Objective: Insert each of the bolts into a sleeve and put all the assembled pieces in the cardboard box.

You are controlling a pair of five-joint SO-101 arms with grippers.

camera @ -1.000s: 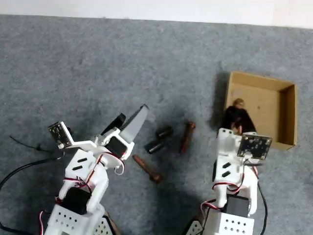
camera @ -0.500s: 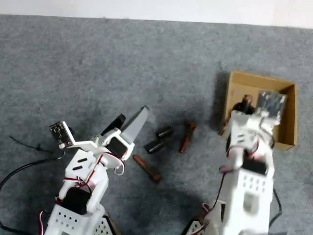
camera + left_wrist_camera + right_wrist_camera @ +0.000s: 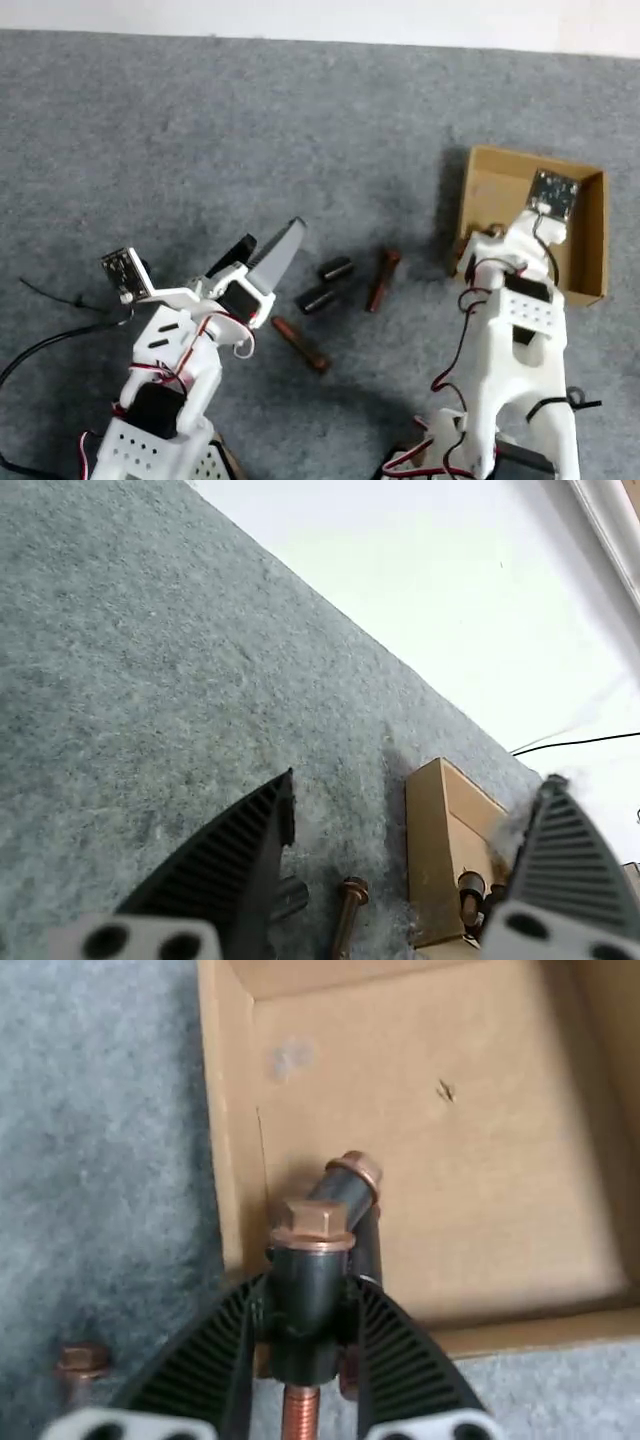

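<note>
Right claw (image 3: 305, 1305): mine, clamped on a dark sleeve (image 3: 303, 1280) with a bolt (image 3: 318, 1218) through it, over the edge of the cardboard box (image 3: 225, 1110). The shank runs off the frame.
In the box: two more assembled pieces (image 3: 352, 1190), half hidden behind the held one.
Left claw (image 3: 418, 785): spread wide, holding nothing.
On the carpet (image 3: 200, 120): two loose sleeves (image 3: 335, 269) (image 3: 316, 298) and two loose bolts (image 3: 382, 278) (image 3: 300, 343) between my arms.
From above: my right arm hides what it grips.
</note>
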